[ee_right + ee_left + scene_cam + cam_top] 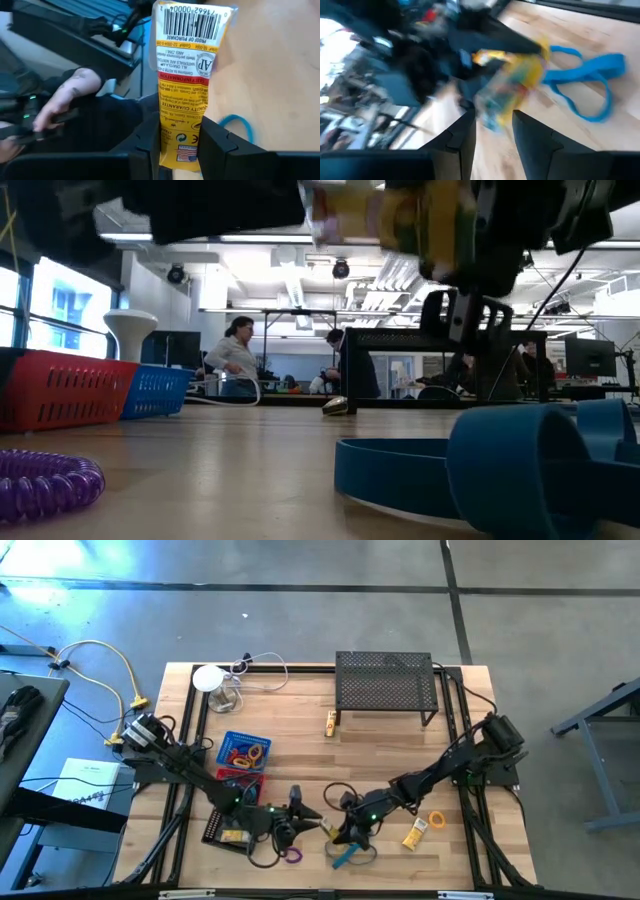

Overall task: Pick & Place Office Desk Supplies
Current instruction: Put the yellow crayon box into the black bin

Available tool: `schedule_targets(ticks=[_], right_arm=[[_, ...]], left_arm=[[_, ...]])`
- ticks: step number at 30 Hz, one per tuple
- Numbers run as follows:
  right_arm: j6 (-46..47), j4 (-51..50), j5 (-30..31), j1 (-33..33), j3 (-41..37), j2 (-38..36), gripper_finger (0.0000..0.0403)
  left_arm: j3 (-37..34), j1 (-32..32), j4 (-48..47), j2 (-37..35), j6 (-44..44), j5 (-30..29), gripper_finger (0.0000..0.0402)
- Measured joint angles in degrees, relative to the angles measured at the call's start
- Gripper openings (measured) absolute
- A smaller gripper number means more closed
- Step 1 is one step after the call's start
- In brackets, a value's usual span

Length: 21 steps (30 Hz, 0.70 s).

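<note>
My right gripper (340, 830) is shut on a yellow-and-white tube (185, 75) above the table's near middle. My left gripper (303, 817) faces it, open; in the left wrist view its gripper (492, 135) stands on either side of the tube's free end (495, 117), and I cannot tell whether it touches. A blue elastic loop (345, 855) and a purple ring (290, 855) lie flat on the table below them. A second yellow tube (415, 833) and an orange ring (437, 820) lie to the right. My right gripper pinches the tube between its two fingers at one end (177, 142). The tube lies along the fingers, and its barcode end (192, 22) sticks out past the fingertips toward my left gripper. The tube is lifted clear of the table.
A blue basket (243, 750), a red basket (238, 780) and a black tray (222, 830) stand at the near left. The black mesh shelf (385, 680) stands at the back, with a small yellow item (330, 723) before it. The white device (210, 678) is at back left. A person's hand (70, 95) shows beyond the table.
</note>
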Motion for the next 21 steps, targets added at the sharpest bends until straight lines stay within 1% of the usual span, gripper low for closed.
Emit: schedule_targets(ticks=[3,6,9,10,16,21], right_arm=[[-0.36,-0.52,-0.73,0.02,0.68,0.00,0.0091],[-0.95,-1.23,-2.40,0.03,1.60,0.00,0.0091],[-0.99,-2.63,-2.45,-0.01,1.82,0.00,0.0091],[-1.08,-2.87,-2.47,-0.02,1.87,0.00,0.0091],[-1.15,-3.17,-3.56,0.04,1.91,0.00,0.0091],[-1.11,-3.26,-4.36,0.04,1.91,0.00,0.0091]], left_arm=[[-0.04,0.48,-0.97,0.00,-1.37,3.97,0.0120],[-0.04,1.32,-0.61,-0.07,-1.92,6.63,0.0120],[-0.04,2.17,0.22,-0.04,-1.97,8.82,0.0120],[-0.04,2.57,0.56,-0.04,-1.98,10.31,0.0120],[-0.07,5.57,2.40,-0.02,-2.48,24.04,0.0120],[-0.04,7.18,2.14,-0.02,-6.54,29.61,0.0120]])
